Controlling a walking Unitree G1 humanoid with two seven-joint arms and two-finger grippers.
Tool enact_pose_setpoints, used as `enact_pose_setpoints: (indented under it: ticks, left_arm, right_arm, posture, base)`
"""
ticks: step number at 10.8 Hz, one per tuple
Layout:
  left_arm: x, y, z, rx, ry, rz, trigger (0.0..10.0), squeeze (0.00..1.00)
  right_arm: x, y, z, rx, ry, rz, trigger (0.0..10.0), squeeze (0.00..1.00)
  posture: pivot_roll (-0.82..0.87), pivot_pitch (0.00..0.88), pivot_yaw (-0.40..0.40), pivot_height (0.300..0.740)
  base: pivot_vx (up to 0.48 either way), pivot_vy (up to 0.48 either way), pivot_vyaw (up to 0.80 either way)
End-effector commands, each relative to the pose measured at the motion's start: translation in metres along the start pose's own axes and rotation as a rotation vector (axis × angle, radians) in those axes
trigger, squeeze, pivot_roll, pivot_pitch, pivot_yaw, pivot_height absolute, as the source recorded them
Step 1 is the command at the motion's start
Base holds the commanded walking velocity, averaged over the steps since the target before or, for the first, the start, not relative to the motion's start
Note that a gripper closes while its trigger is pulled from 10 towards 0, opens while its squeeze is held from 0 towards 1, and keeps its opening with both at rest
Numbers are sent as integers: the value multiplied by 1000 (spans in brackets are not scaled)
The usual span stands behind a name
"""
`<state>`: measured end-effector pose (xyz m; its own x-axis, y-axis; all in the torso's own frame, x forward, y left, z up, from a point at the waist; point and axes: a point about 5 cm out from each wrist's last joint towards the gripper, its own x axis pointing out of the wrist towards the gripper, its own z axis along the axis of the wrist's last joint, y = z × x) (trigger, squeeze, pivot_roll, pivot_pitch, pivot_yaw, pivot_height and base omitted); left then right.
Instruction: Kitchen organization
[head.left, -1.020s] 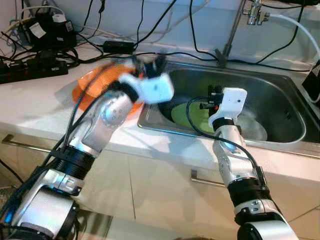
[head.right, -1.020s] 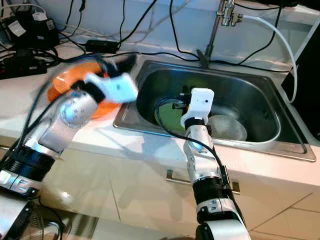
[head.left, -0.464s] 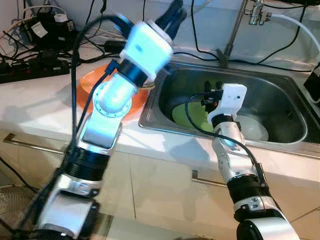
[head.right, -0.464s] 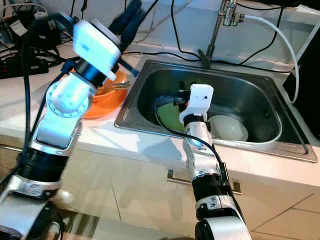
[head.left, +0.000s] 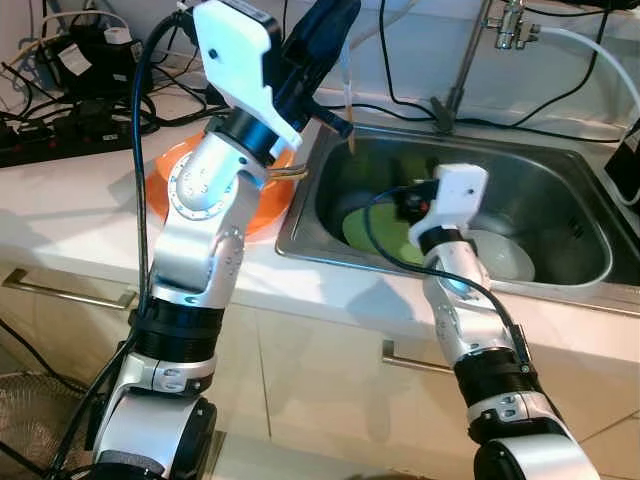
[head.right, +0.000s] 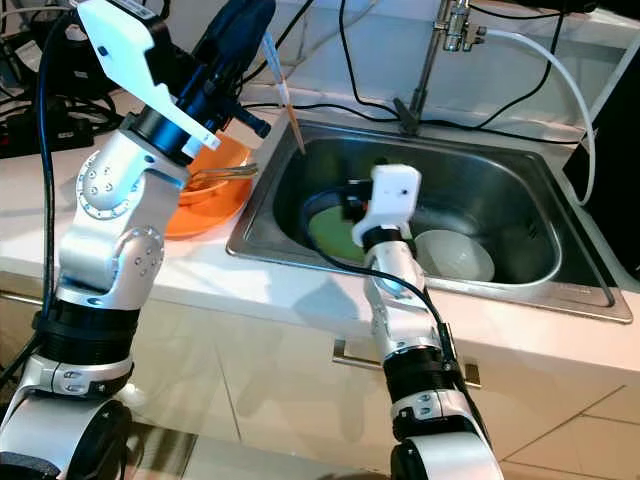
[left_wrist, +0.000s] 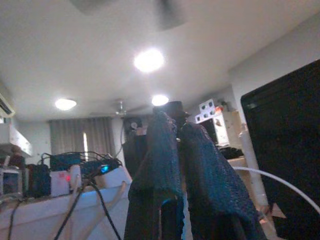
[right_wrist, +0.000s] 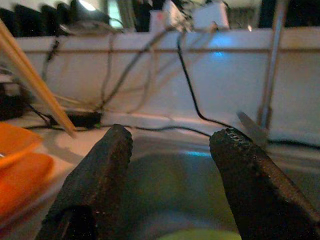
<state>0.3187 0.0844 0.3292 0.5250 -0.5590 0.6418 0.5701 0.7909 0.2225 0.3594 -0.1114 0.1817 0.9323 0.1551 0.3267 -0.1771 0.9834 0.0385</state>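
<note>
Left eye view: at far left on the white counter (head.left: 60, 210), a black power strip (head.left: 60, 140) and a tangle of cables against the wall. Next to it, an orange bowl (head.left: 165, 190) on the counter just beside the sink's left rim, with a thin utensil (head.right: 222, 172) lying across its rim, partly hidden behind the left arm.

Raised high above that bowl, the left gripper (head.left: 325, 30), pointing up and toward the wall, fingers pressed together on a pair of chopsticks (head.left: 347, 105). From the fingers the chopsticks hang down with their reddish tips above the sink's back-left corner, not touching the basin. Left wrist view: two black fingers (left_wrist: 160, 155) squeezed side by side against a ceiling with lamps.

Further right, the steel sink (head.left: 560, 200) set into the counter, with a green plate (head.left: 365, 228) lying flat on its floor toward the left and a white bowl (head.left: 510, 258) just beside it toward the right. Over the sink's front edge, the right gripper (right_wrist: 170, 145) reaching in above the green plate, fingers spread apart and holding nothing. In the right wrist view, chopstick tips at the edge of frame, well clear of those fingers.

Behind the sink, a tap (head.left: 475, 50) with a white hose (head.left: 590, 45) running off to the right.
</note>
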Motion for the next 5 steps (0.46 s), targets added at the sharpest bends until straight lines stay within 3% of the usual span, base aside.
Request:
enact_pose_setpoints:
  ticks: [1, 2, 3, 4, 5]
  left_arm:
    - [1, -2, 4, -21, -10, -24, 10000, 0]
    - [1, -4, 2, -48, 2, -36, 10000, 0]
    - [0, -5, 2, -52, 5, -41, 10000, 0]
    - [0, -7, 1, -63, 10, -52, 10000, 0]
    - [0, -7, 1, -67, 13, -55, 10000, 0]
  right_arm:
    - [3, 5, 10, 17, -40, 37, 10000, 1000]
    - [3, 10, 13, 17, -54, 56, 10000, 1000]
    - [3, 11, 13, 20, -56, 56, 10000, 741]
    - [4, 12, 15, 29, -62, 58, 10000, 0]
    - [4, 13, 16, 36, -66, 64, 10000, 0]
  posture:
    - [231, 6, -24, 740]
    - [230, 7, -23, 740]
    - [232, 9, -23, 740]
    - [229, 10, -22, 740]
    - [228, 10, -20, 740]
  base:
    - [0, 0, 0]
    - [0, 0, 0]
    - [0, 0, 0]
    - [0, 0, 0]
    - [0, 0, 0]
